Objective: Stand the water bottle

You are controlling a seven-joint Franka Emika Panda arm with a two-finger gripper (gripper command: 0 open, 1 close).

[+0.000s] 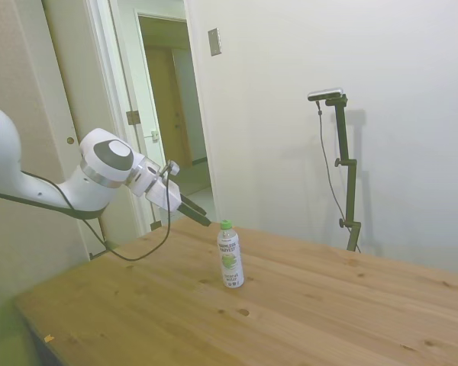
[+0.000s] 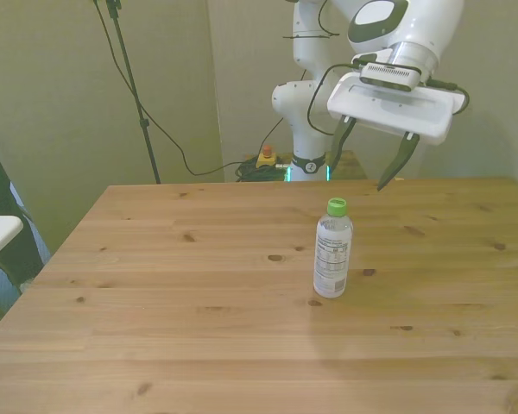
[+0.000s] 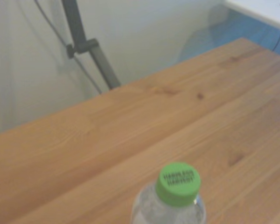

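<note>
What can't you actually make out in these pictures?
- Water bottle: in the wrist view the picture's edge cuts off everything below its shoulder.
- Label text: too small to read in the front view.
- Table: its near end runs off the side view's edge.
- Gripper: fingers open, clear of the bottle.

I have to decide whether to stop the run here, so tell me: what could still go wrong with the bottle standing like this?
The water bottle stands upright on the table, free of the open end effector. Two risks:
1. The end effector hangs close behind the green cap; a low or forward move could clip it and topple the bottle.
2. The bottle is tall and slim on a small base, so even a light knock or table shake might tip it.
</note>
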